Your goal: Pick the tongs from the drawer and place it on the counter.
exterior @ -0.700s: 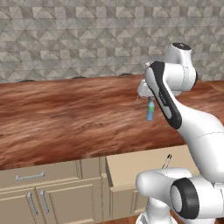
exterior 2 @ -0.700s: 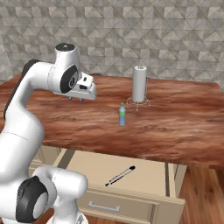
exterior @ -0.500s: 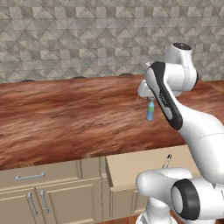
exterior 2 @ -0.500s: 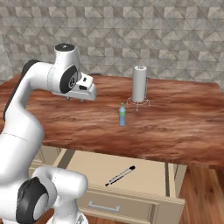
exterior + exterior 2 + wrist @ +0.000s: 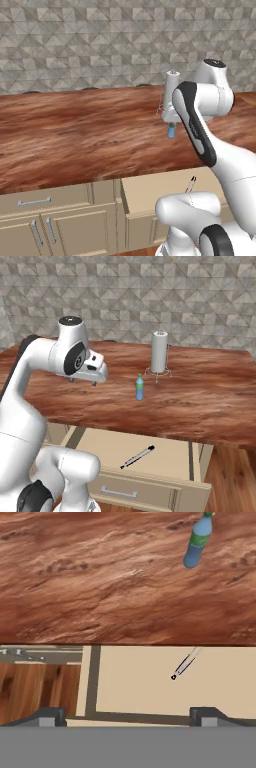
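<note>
The tongs (image 5: 137,456) are a thin pale stick with dark ends, lying at a slant in the open drawer (image 5: 100,446) below the counter (image 5: 200,401). They also show as the tongs (image 5: 184,664) in the hand view and the tongs (image 5: 190,184) in the left base view. My gripper (image 5: 83,381) hangs open and empty above the counter's front part, up and to the left of the tongs. In the hand view my gripper (image 5: 129,717) has its tips spread wide, looking down over the drawer (image 5: 135,682) and the counter (image 5: 100,587).
A small blue-green bottle (image 5: 140,387) stands on the counter, with a tall grey cylinder (image 5: 159,352) on a wire stand behind it. Left of the drawer is a narrower drawer front with a silver bar handle (image 5: 34,202) and cabinet doors. A tiled wall backs the counter.
The arm's upper part and hand have sunk a little toward the counter. The tongs, bottle and drawer have not moved.
</note>
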